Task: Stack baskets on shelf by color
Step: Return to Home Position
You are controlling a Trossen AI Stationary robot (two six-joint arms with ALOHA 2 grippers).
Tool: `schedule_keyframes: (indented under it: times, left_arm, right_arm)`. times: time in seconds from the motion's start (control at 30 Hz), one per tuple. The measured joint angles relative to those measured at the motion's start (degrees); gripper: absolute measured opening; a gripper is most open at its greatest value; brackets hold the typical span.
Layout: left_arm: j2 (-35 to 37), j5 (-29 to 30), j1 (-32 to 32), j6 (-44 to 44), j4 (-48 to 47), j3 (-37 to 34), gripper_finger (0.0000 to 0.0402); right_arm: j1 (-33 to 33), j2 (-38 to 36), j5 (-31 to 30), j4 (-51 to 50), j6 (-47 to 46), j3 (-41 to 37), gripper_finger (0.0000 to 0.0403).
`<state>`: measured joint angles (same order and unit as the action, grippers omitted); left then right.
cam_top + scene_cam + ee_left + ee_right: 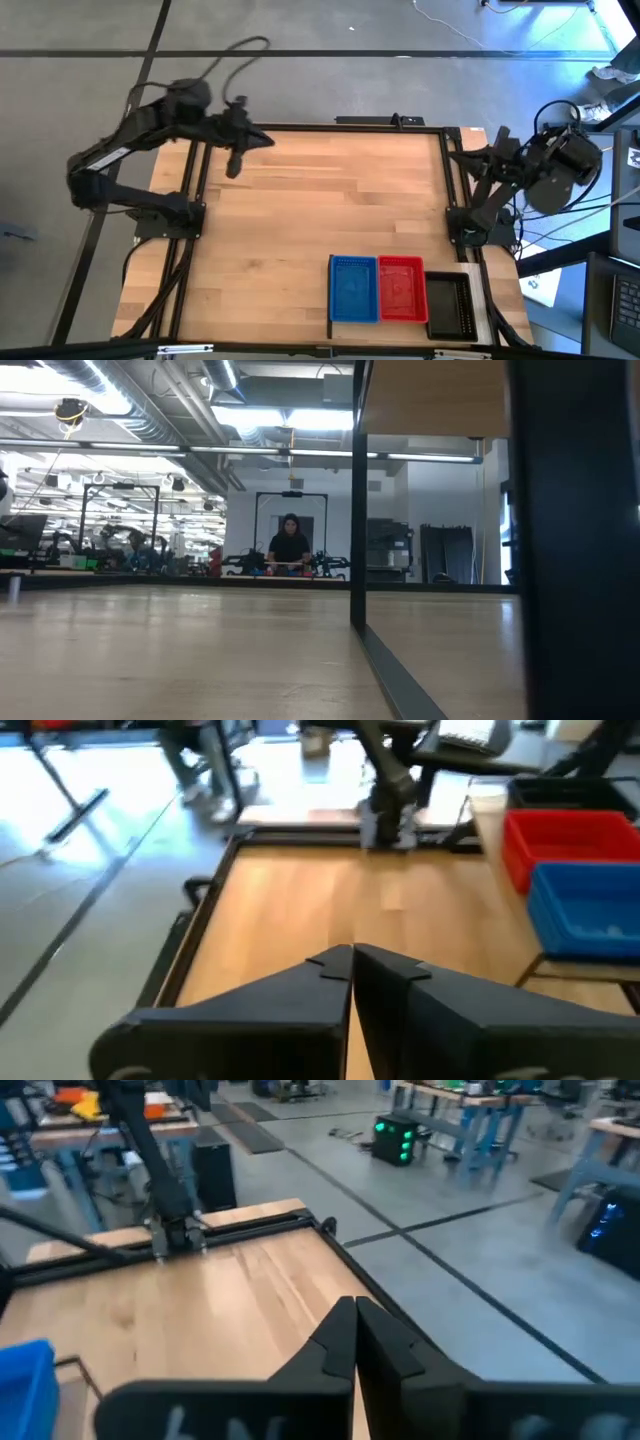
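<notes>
Left fingers (300, 995) pinched shut, empty; right fingers (310, 1355) same, both at desk (300, 220) far corners. Blue, red, black baskets (401, 289) on shelf (481, 300), well clear of fingers, right arm nearer.

The left arm (150, 122) and right arm (498, 188) are matte black, with black cables (248, 41)

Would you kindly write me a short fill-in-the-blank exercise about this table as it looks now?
1. Between the blue baskets and the black baskets stands the ___ stack.
2. The left gripper and the right gripper both have fingers ___.
3. The shelf holds ___ colours of basket.
Missing words: red; shut; three.
</notes>
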<state>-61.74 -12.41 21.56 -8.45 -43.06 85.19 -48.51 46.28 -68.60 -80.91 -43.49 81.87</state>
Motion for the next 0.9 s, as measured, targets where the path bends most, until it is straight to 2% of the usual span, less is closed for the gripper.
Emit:
schedule_keyframes:
  times: [0.13,0.23,0.33,0.47,0.6,0.77,0.9]
  left_arm:
    - [4.53,6.6,-2.74,2.81,-2.62,-0.04,0.0001]
    - [8.54,9.48,-4.48,3.79,-2.22,-1.87,0.0]
    - [13.25,12.82,-5.56,6.33,-1.24,-6.63,0.0]
    - [21.03,14.89,-6.1,9.91,4.31,-16.51,0.0]
    - [28.86,14.92,-6.14,11.37,13.19,-26.05,0.0]
    - [36.47,19.84,-6.14,13.04,17.18,-35.12,0.0]
    - [41.64,21.96,-6.12,12.87,21.76,-41.48,0.0]
  right_arm:
    - [0.0,-5.27,4.11,-0.2,1.81,-0.01,0.0002]
    - [0.0,-8.5,7.08,-0.28,3.01,0.02,0.0001]
    - [-0.02,-10.03,10.77,0.09,4.85,-0.02,0.0001]
    - [-0.02,-10.2,16.1,0.3,7.94,-0.14,0.0]
    - [-0.02,-11.03,16.79,1.49,9.81,-3.77,0.0]
    - [0.0,-15.76,14.37,2.8,4.11,-11.91,0.0]
    - [-0.04,-19.77,15.32,7.58,2.11,-17.41,0.0]
